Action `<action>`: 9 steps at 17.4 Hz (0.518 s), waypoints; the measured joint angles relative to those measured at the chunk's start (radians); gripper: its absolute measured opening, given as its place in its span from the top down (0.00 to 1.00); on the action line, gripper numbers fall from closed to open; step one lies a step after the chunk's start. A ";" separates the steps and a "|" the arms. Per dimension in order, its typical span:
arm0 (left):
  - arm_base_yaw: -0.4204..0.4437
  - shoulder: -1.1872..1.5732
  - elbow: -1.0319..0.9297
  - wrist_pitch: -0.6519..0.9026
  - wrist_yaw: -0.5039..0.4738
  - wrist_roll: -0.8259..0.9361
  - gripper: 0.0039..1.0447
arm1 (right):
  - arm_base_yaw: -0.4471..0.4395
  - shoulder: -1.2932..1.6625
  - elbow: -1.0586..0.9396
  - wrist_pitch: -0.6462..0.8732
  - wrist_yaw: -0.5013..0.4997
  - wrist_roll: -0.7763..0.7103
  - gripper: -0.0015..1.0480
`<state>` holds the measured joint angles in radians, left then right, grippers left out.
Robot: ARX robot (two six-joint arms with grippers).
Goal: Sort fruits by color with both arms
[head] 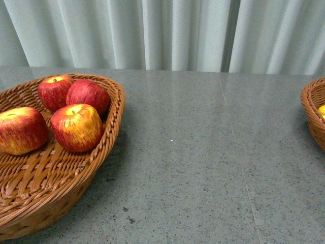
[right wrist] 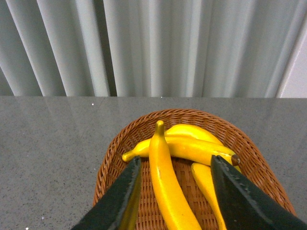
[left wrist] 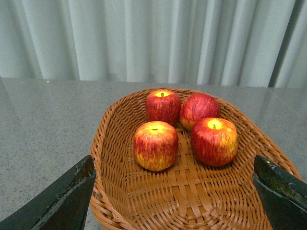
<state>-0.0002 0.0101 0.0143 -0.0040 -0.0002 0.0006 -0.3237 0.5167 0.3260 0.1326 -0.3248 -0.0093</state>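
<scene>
Fingers spread wide and empty on the left gripper, half open on the right: left gripper (left wrist: 175,191) over the left basket (head: 114,109) with four apples (head: 77,127), right gripper (right wrist: 175,191) over the right basket (right wrist: 115,158) with bananas (right wrist: 168,184). No fruit on the table (head: 203,152); sorting looks complete.

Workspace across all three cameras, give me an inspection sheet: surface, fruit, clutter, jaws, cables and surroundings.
Surface: grey speckled table, a few small dark specks near the front edge.
Job's things: four apples together in the left basket; bananas lie in the right basket, at least three yellow pieces visible, exact count unclear.
Clutter: nothing seen; no loose fruit on the table.
Grippers: left gripper jaws wide apart over the apple basket, holding nothing; right gripper jaws open, straddling one banana.
Cables: nothing seen.
Surroundings: pale pleated curtain behind the table.
</scene>
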 joint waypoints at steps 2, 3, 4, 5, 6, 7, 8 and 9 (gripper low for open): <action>0.000 0.000 0.000 0.000 0.000 0.000 0.06 | 0.064 -0.103 -0.056 0.015 0.058 0.001 0.73; 0.000 0.000 0.000 0.000 0.000 0.000 0.06 | 0.085 -0.124 -0.068 0.019 0.078 0.001 0.80; 0.000 0.000 0.000 0.000 0.000 0.000 0.06 | 0.107 -0.143 -0.089 0.024 0.101 0.001 0.89; 0.000 0.000 0.000 0.000 0.000 0.000 0.06 | 0.129 -0.159 -0.116 0.024 0.124 0.001 0.98; 0.000 0.000 0.000 0.000 0.000 0.000 0.06 | 0.151 -0.175 -0.145 0.017 0.148 0.002 0.98; 0.000 0.000 0.000 0.000 0.000 0.000 0.06 | 0.178 -0.202 -0.174 0.018 0.178 0.002 0.98; 0.000 0.000 0.000 0.000 0.000 0.000 0.06 | 0.190 -0.219 -0.183 0.018 0.189 0.002 0.98; 0.000 0.000 0.000 0.000 0.000 0.000 0.06 | 0.227 -0.240 -0.193 0.014 0.243 0.002 0.98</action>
<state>-0.0002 0.0101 0.0143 -0.0040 -0.0002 0.0006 -0.0963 0.2771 0.1326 0.1467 -0.0822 -0.0074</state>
